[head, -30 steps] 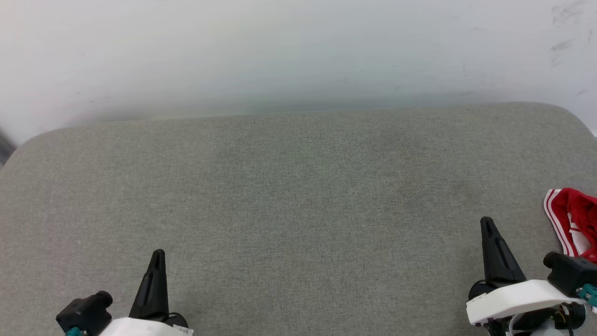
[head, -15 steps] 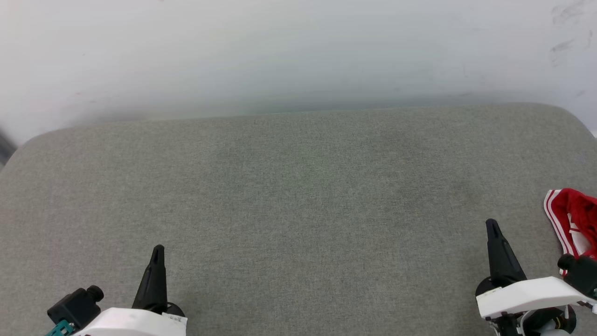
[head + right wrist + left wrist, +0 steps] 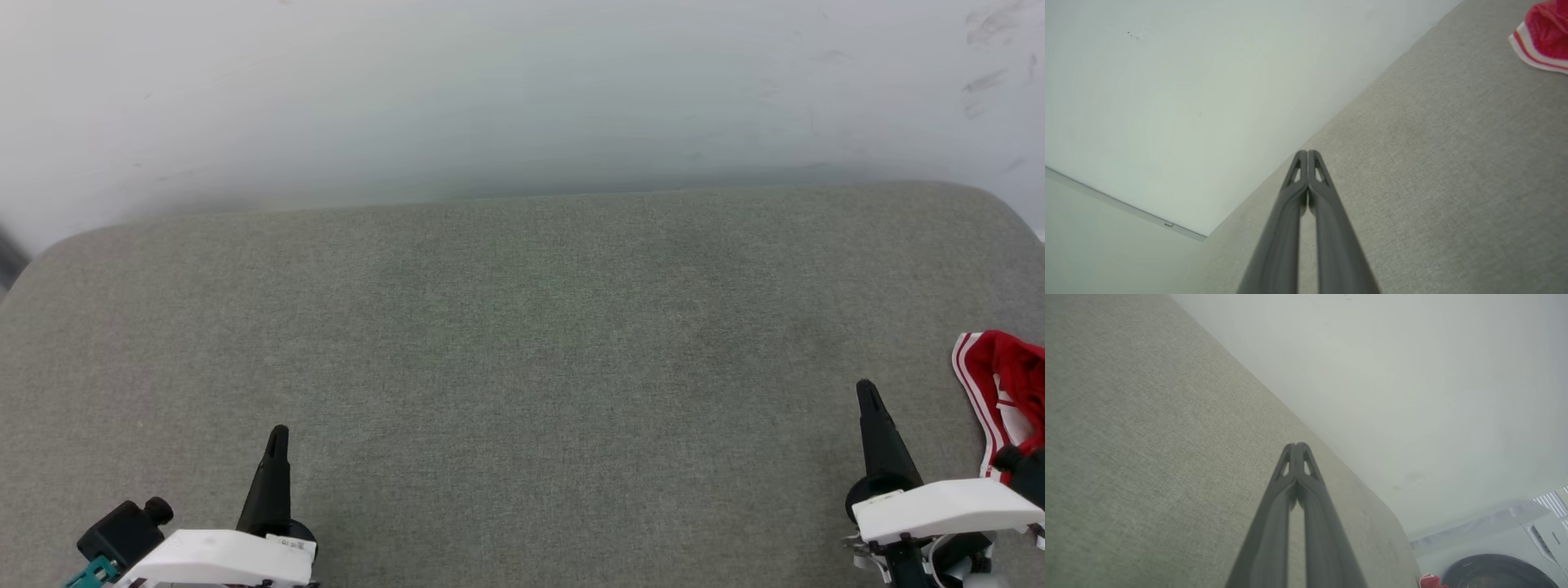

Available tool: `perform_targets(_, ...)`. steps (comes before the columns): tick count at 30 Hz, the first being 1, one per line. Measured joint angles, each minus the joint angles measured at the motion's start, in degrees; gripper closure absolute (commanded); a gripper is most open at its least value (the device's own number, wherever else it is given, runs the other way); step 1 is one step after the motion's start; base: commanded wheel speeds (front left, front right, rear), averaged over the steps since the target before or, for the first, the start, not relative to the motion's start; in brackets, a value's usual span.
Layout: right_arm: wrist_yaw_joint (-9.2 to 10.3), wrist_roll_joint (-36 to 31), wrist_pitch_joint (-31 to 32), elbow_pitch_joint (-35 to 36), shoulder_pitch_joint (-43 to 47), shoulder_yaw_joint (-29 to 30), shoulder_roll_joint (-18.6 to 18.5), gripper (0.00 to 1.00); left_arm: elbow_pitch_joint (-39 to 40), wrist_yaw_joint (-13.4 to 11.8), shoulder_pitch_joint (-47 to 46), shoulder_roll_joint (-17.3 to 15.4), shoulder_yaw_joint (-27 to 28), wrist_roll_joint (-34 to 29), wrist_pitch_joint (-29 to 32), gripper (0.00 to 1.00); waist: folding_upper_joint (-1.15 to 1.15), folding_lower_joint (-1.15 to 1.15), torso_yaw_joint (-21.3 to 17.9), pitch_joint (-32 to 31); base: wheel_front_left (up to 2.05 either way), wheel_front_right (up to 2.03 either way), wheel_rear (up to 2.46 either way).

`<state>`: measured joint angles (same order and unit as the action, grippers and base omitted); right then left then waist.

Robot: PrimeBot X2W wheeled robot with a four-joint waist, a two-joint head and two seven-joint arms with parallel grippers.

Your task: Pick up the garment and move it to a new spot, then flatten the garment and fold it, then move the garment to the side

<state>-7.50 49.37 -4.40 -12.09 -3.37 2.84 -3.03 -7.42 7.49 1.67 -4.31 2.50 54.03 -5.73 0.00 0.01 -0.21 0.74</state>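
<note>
Currently the garment (image 3: 1002,376) lies bunched at the bench's (image 3: 522,343) right edge (red, with striped trim), untouched. The left gripper (image 3: 277,433) and right gripper (image 3: 865,388) hover over the near edge, fingers pressed together, holding nothing.

The left gripper (image 3: 278,430) is held low at the left, fingers pressed together and pointed forward. The right gripper (image 3: 865,385) is likewise closed at the right, nothing gripped.
</note>
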Motion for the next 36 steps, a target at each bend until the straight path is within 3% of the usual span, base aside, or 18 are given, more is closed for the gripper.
perform_targets(36, 0.01, 22.8, 5.6, -1.0, -1.3, 1.9, 0.0, 1.0, -3.5, 0.0, -4.0, -0.1, 1.1, 21.1, 5.6, 1.0, 0.0, 0.0, 0.1, -0.2, 0.0, 0.0, 0.0)
